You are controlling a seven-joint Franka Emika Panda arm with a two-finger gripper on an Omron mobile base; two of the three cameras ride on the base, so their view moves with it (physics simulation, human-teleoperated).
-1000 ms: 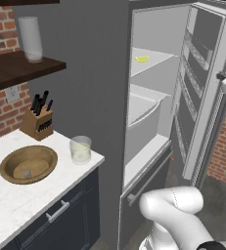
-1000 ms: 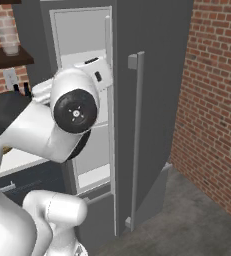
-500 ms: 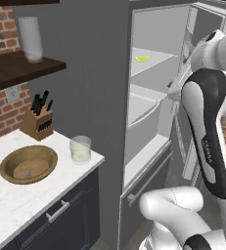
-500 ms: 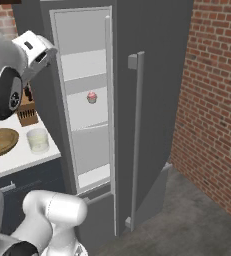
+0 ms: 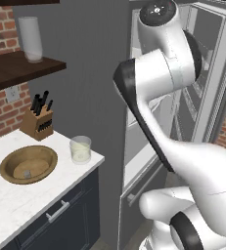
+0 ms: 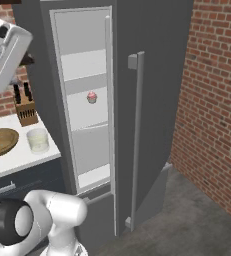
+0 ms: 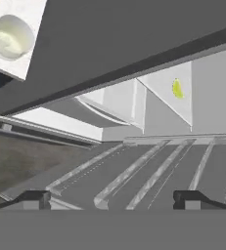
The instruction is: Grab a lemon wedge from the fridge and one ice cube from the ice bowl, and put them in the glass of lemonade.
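Lemon wedge (image 7: 177, 89) lies flat, long axis up-down in hand view; tool (image 7: 112, 199) fingers apart.

Left base view: behind my arm, facing bench (image 5: 16, 195) lower left, open fridge (image 5: 148, 146) right. Right base view: same bench, fridge, from other side. Hand view: close, tilted, looking into fridge shelves.
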